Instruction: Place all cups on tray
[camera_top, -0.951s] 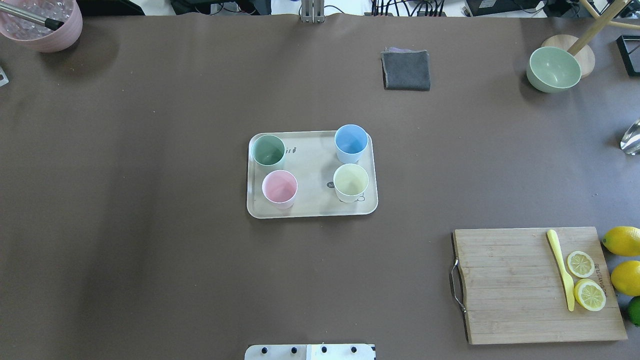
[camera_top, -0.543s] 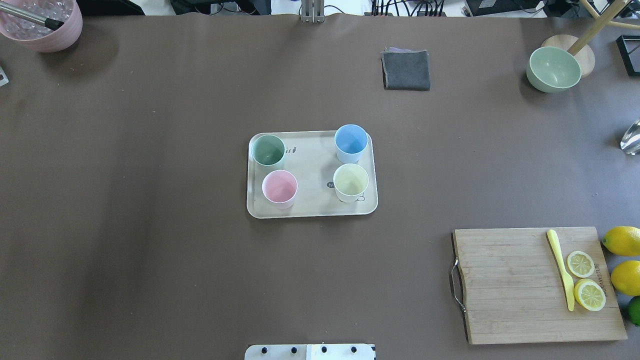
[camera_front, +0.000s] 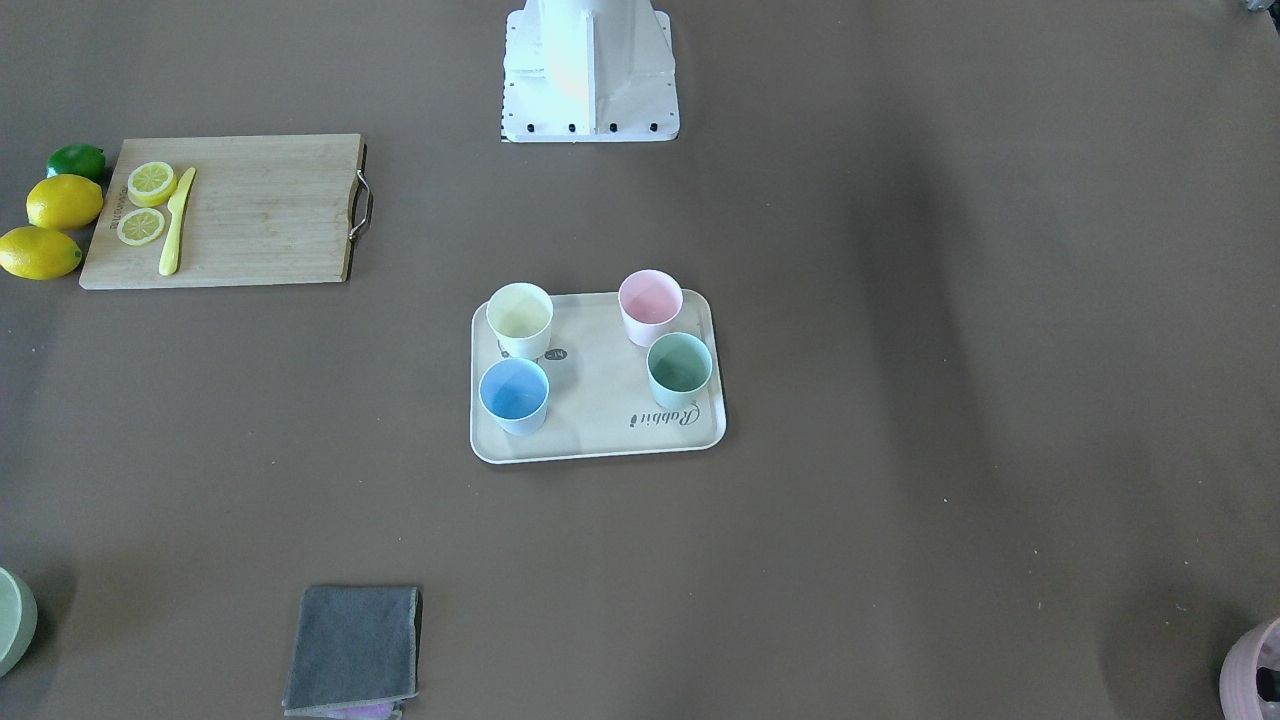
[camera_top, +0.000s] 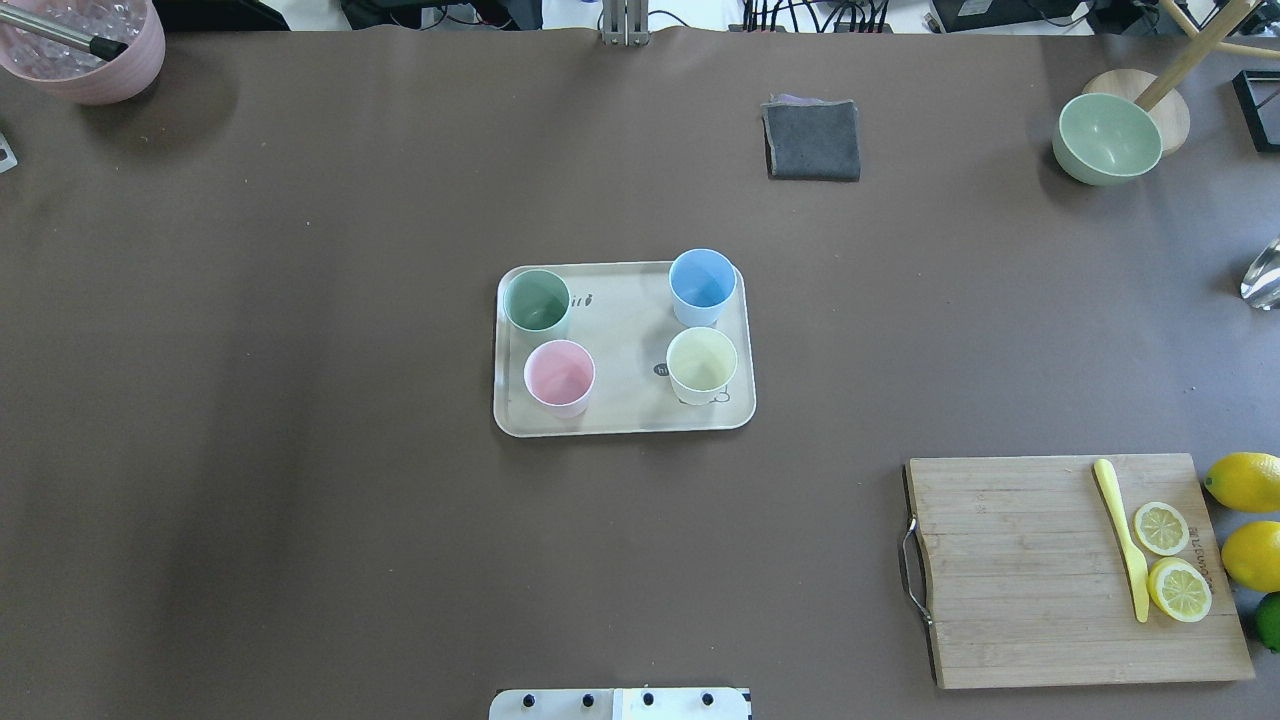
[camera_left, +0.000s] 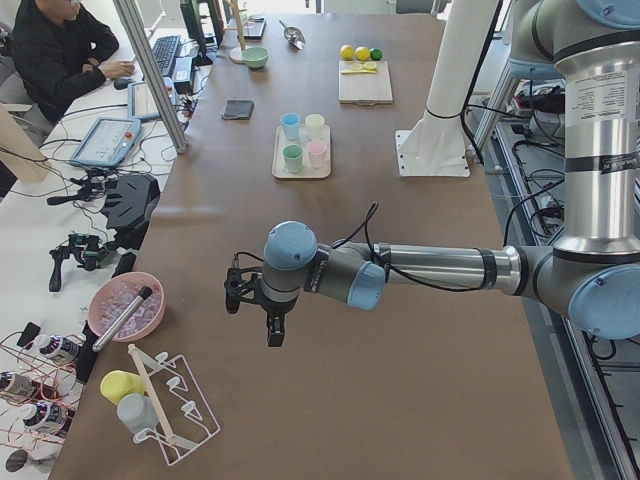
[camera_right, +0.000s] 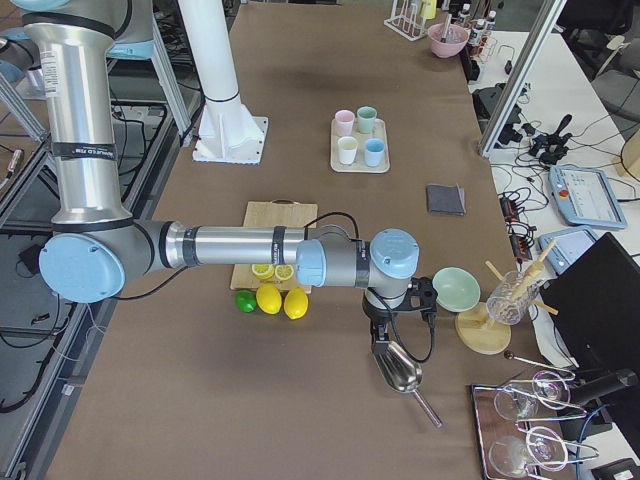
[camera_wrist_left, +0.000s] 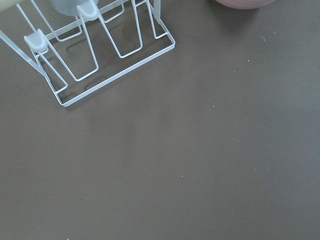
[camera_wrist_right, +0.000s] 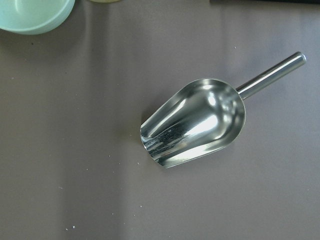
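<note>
The cream tray lies at the table's middle. All four cups stand upright on it: mint green and pink on its left side, light blue and pale yellow on its right side. The front-facing view shows the same tray. My left gripper hangs over the table's left end, far from the tray. My right gripper hangs over the right end, above a metal scoop. I cannot tell whether they are open or shut.
A wooden cutting board with a knife and lemon slices lies at the near right, with lemons beside it. A grey cloth, a green bowl and a mauve pot stand at the far edge. A wire rack lies below the left wrist.
</note>
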